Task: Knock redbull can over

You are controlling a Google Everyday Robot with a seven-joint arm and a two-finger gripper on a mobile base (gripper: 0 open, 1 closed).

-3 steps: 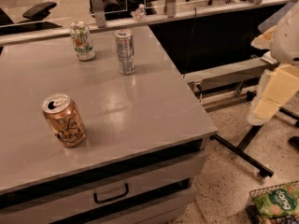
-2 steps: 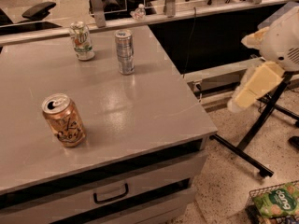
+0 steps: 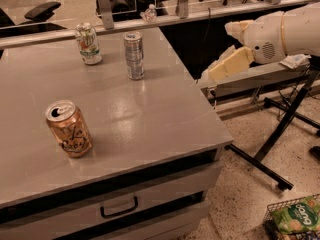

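now the gripper point(image 3: 220, 51) has swung in from the right toward the surface point(image 3: 150, 119), fingers point(image 3: 232, 64) spread and empty. the redbull can point(image 3: 134, 55) stands upright near the far edge, untouched; you still have to close the gap.

The hand point(image 3: 220, 52) hovers off the right side of the tabletop point(image 3: 150, 119), smeared by blur, and its arm point(image 3: 285, 31) runs out past the right edge. The tabletop is cut off at the left. The wire basket point(image 3: 273, 215) and its green packet point(image 3: 298, 216) are clipped by the bottom-right corner.
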